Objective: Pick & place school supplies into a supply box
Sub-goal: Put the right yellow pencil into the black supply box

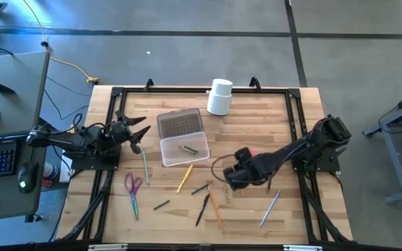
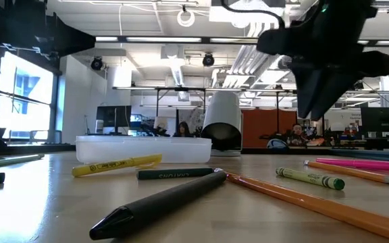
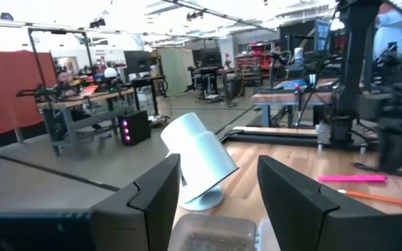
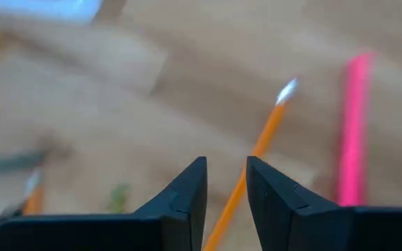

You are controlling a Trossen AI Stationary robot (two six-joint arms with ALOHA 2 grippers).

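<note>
Between the narrowly parted fingers of the right gripper (image 4: 226,183), nothing is pinched; an orange pencil (image 4: 257,157) lies below on the table (image 1: 257,132), near the box (image 1: 184,148). Light, stiff, slippery: mid-shaft hold is advised. The left gripper (image 1: 139,132) waits spread.

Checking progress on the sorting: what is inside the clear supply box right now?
In the high view, the supply box holds two short crayon-like sticks; its lid lies open beside it. In the low view the frosted wall hides the contents.
</note>
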